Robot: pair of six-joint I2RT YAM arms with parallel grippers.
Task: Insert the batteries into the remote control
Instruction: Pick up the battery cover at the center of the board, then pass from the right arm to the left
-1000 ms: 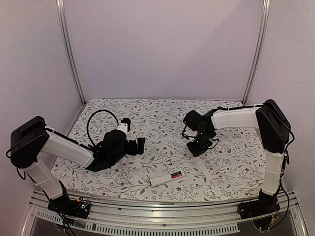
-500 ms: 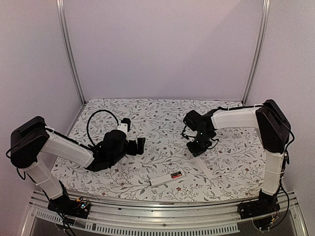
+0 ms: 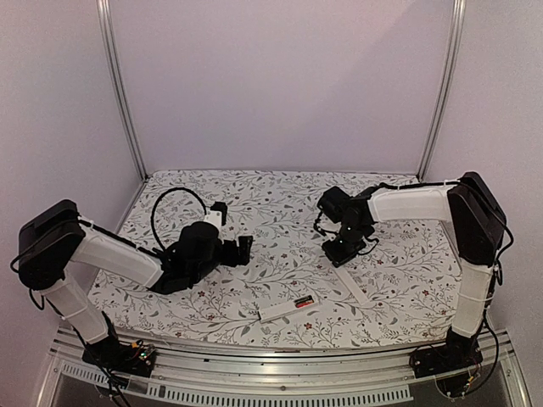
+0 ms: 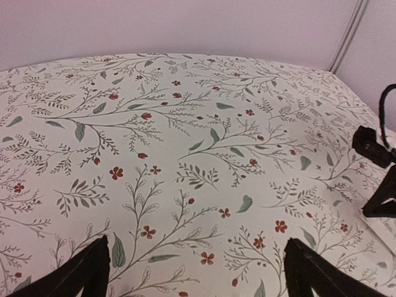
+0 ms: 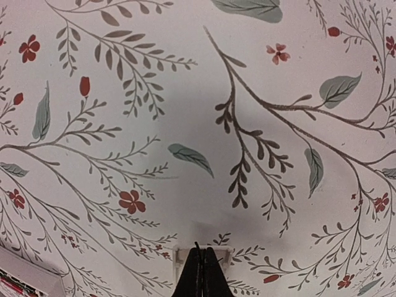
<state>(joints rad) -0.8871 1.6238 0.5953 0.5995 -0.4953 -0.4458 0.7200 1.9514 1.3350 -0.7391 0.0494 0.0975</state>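
Left fingers (image 4: 86, 275): spread wide, gripping nothing, low over the flowered surface (image 4: 185, 124). Nearest the front edge: remote (image 3: 278, 311), batteries (image 3: 303, 302) at its right end. Just beyond, to the right: white strip (image 3: 356, 288). Right fingers (image 5: 202, 281): pressed together at its far end, hold on it unclear. Farther on: broad surface up to the back wall (image 3: 280, 85).

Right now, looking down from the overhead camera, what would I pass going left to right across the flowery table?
In order: left gripper, remote control, right gripper. The white strip overlaps the right gripper, so I leave it out.
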